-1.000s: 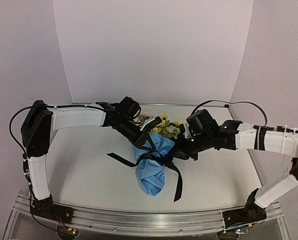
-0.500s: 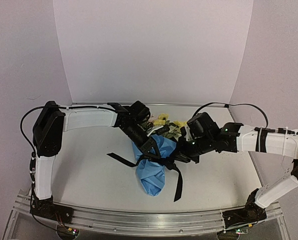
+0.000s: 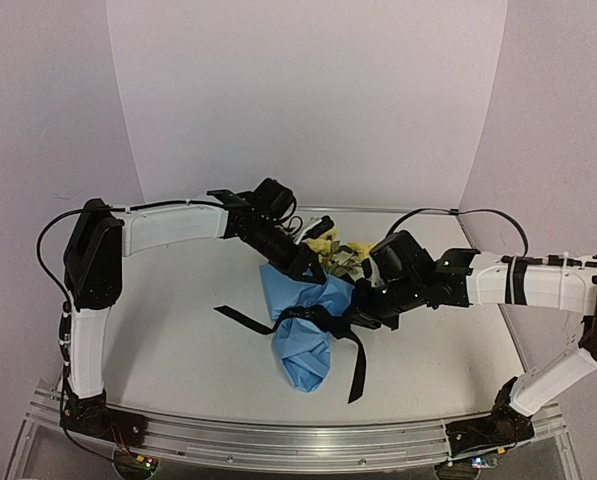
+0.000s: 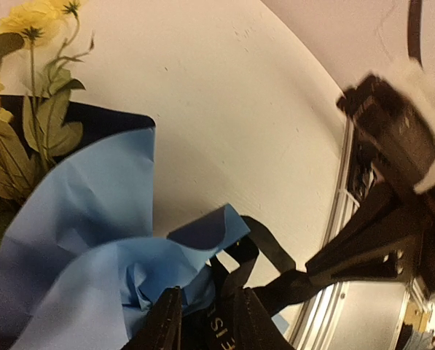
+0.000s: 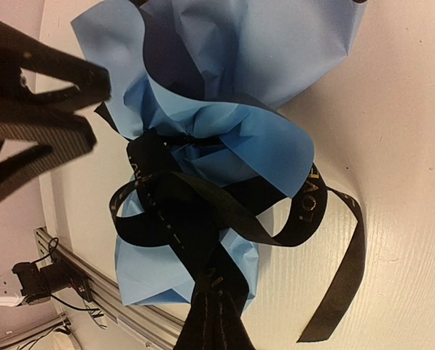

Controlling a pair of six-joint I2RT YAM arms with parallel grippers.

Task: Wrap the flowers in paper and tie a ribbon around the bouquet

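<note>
Nearest me the folded tip of the bouquet (image 3: pixel 300 372) points at the front edge of the table (image 3: pixel 178 340), lying flat, with one long tail of the black ribbon (image 3: pixel 358 365) trailing beside it. The wrapping looks done: the light blue paper (image 3: pixel 296 300) is gathered round the stems. The ribbon is looped and crossed at the waist, though I'd judge the knot loose, so what's left is cinching it and letting go. Just right of that waist the right gripper (image 3: pixel 353 318) is pinched tight on a strand of ribbon. A little further back the left gripper (image 3: pixel 313 268) hovers over the paper's mouth, its jaws narrowly parted, gripping nothing I can make out. Beyond it the yellow flowers (image 3: pixel 338 250) poke out towards the back wall
</note>
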